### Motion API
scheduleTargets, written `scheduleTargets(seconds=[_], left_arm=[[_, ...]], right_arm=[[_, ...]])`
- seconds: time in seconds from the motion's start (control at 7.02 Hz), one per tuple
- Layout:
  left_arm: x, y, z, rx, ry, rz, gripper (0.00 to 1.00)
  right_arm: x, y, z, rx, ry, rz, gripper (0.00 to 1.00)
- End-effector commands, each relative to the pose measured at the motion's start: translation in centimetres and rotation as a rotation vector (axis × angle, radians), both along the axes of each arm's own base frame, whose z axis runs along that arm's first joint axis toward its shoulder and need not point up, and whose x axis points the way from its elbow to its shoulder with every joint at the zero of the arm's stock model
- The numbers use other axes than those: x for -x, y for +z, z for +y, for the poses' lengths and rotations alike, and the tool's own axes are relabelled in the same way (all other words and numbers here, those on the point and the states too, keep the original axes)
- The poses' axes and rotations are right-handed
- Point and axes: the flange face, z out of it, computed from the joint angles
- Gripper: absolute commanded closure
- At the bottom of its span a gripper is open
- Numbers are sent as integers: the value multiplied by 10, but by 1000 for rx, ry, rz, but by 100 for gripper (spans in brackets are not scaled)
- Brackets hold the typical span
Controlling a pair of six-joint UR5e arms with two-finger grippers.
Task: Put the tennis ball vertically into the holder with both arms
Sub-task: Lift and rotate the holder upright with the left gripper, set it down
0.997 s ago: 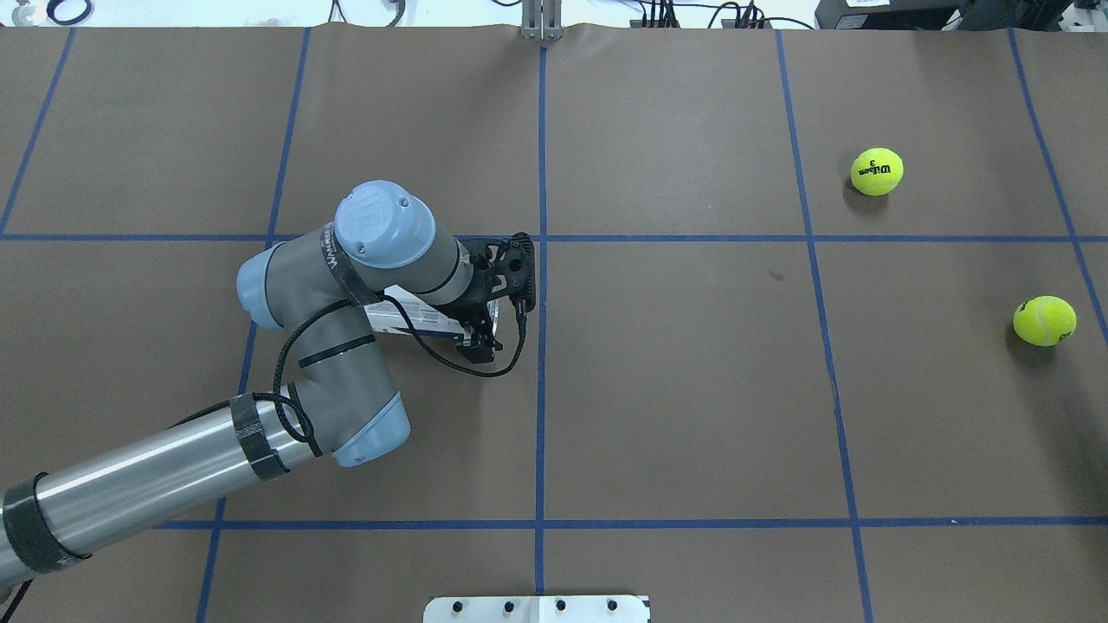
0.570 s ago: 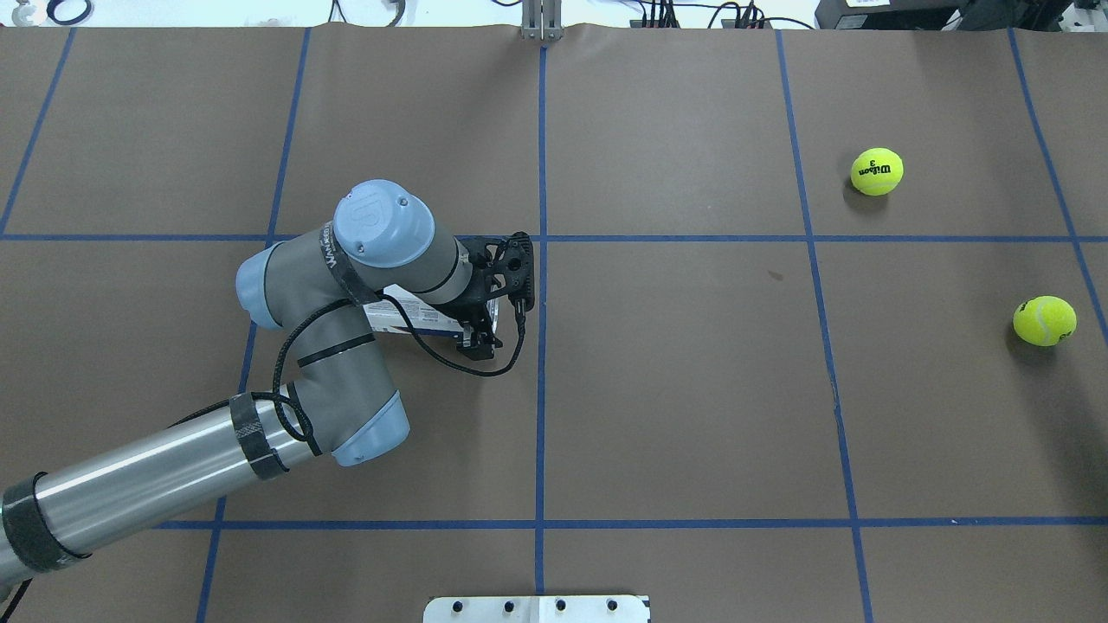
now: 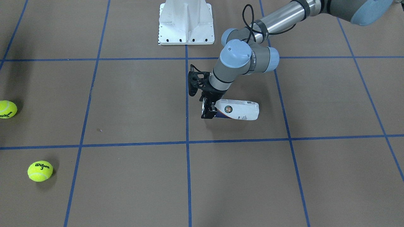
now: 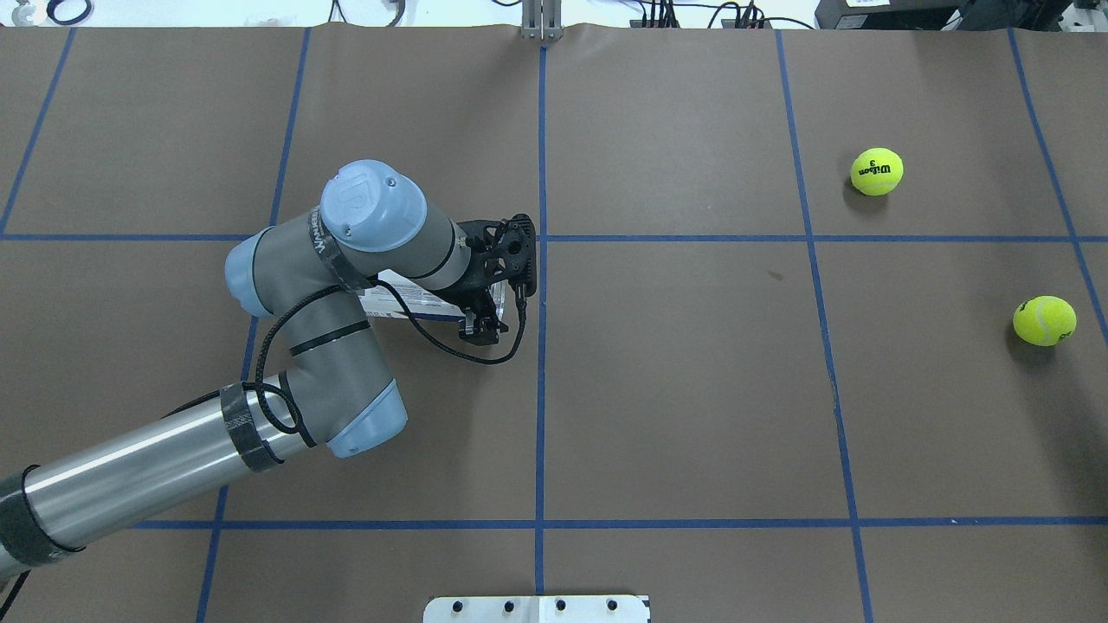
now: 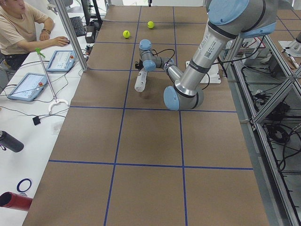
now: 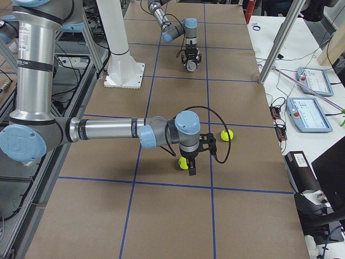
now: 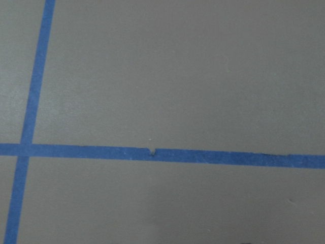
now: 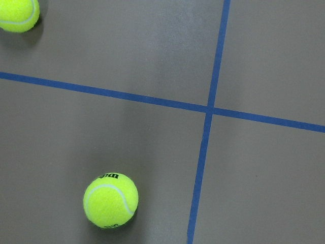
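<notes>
The holder (image 3: 237, 110), a clear can with a white and navy label, lies on its side near the table's middle. It also shows in the overhead view (image 4: 405, 303). My left gripper (image 3: 208, 111) is shut on its end nearest the centre line and also shows from above (image 4: 483, 325). Two tennis balls (image 4: 877, 171) (image 4: 1045, 321) lie at the table's right. My right gripper (image 6: 192, 170) shows in the exterior right view, low beside one ball (image 6: 184, 163). It is open. The right wrist view shows both balls (image 8: 110, 201) (image 8: 19, 14).
The white metal base (image 3: 185, 22) stands at the robot's edge of the table (image 4: 537, 608). Blue tape lines grid the brown paper. An operator (image 5: 21, 28) sits at a side bench with tablets. The left wrist view shows only paper and tape.
My left arm has shifted slightly toward the far side, and the gripper with the holder's end has risen a little. The tennis balls have not moved.
</notes>
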Motion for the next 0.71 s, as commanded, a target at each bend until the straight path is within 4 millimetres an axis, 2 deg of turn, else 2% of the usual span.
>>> scheduleTargets(seconds=[0.0,0.14,0.28,0.57], left_arm=[[21,-45,10,-37,-8,86,30],[37,-70,6,-15,-19,149,30],[53,-85,5,26,-10,260,30],[75,-112,22,37,-15,537,31]], right_arm=[[-1,0,0,-2,1,0,0],[-1,0,0,-2,1,0,0],[-1,-1,0,-3,1,0,0],[-1,-1,0,-3,1,0,0]])
